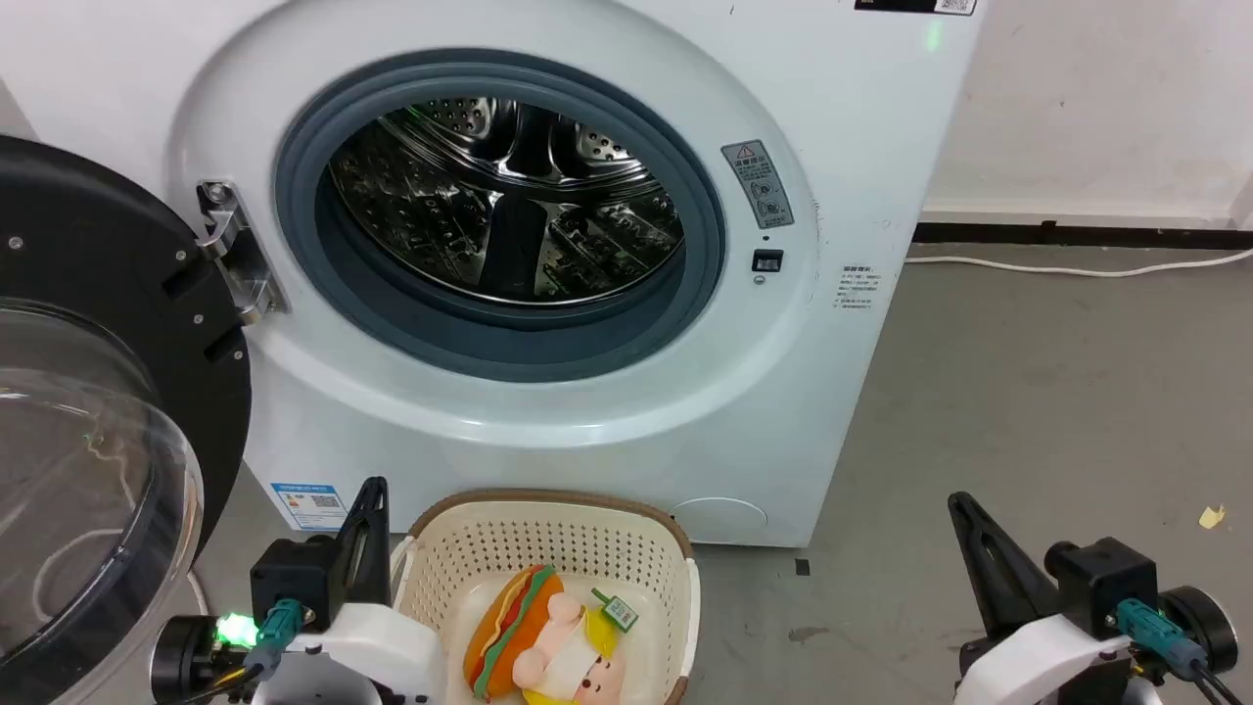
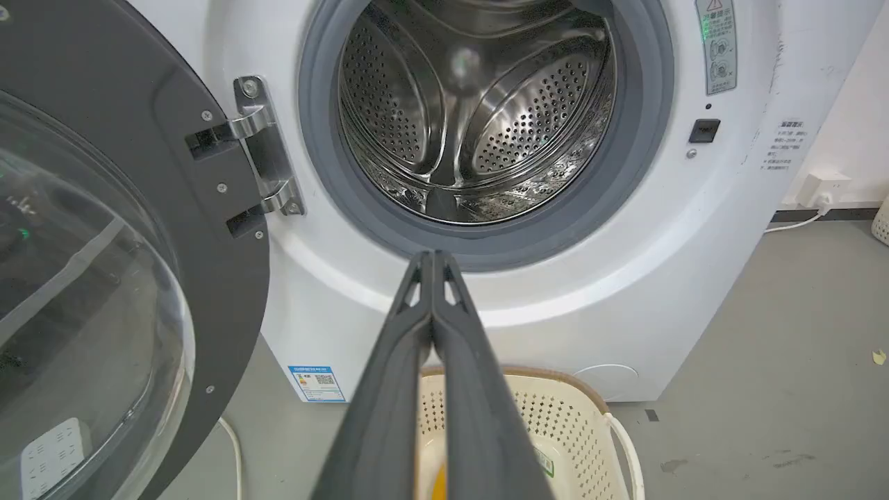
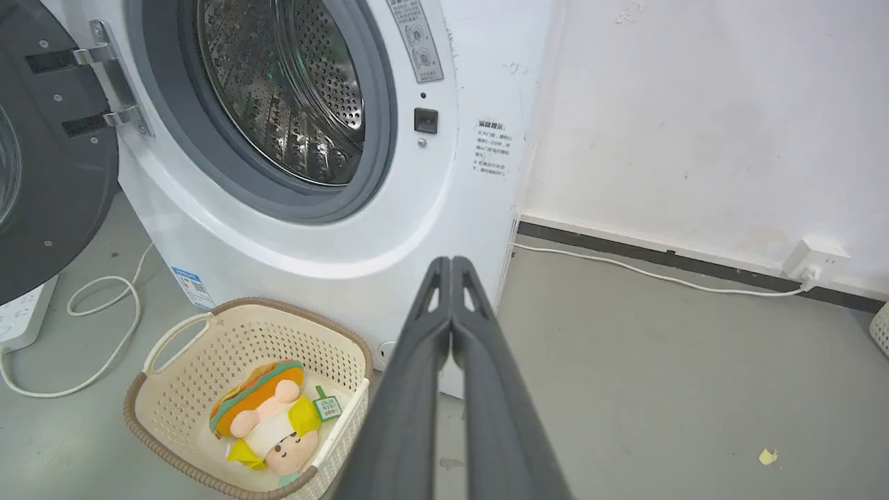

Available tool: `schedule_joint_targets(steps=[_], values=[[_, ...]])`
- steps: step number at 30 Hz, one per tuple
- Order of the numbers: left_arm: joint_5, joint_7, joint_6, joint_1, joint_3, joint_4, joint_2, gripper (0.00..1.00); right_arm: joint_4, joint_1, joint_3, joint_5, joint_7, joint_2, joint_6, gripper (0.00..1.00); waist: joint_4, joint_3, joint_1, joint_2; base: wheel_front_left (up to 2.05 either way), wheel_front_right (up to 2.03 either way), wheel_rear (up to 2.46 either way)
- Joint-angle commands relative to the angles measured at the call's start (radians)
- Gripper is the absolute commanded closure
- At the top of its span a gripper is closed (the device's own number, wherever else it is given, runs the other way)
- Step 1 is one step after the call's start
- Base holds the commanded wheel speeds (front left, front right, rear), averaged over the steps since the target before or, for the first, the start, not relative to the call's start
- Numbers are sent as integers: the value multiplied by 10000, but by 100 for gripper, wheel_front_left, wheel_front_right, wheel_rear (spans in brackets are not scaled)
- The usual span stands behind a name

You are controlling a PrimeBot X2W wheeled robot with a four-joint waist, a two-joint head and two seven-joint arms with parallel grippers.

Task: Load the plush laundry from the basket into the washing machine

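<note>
Floor (image 1: 1028,411): grey, smooth, faintly stained.
Washing machine (image 1: 587,470): stood on it, far and left of centre.
Basket (image 1: 548,501): sat near, just before the machine's base.
Cable (image 1: 1077,266): white, ran along the far right by the wall.
Scrap (image 1: 1212,516): small, yellow, lay right, well apart from the basket.

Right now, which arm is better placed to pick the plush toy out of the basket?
Left. The left gripper stands beside the basket, close to the plush laundry. The right gripper is far to the right, over the floor. Both are shut and would need to open first.
</note>
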Motion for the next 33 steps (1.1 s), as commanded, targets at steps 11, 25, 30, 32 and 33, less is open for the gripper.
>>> schedule_joint_targets(steps=[11,25,30,32,33], values=[[28,1,-43,143,5,-43,1,100,-41,-118,-16,-49,5,3,-9,100,0,0,0,-1,0,0,0],[28,1,-43,143,5,-43,1,100,-41,-118,-16,-49,5,3,-9,100,0,0,0,-1,0,0,0],[28,1,-43,143,5,-43,1,100,-41,-118,-16,-49,5,3,-9,100,0,0,0,-1,0,0,0],[28,1,-43,143,5,-43,1,100,-41,-118,-16,-49,5,3,-9,100,0,0,0,-1,0,0,0],[28,1,-43,143,5,-43,1,100,-41,-118,-16,-49,5,3,-9,100,0,0,0,-1,0,0,0]])
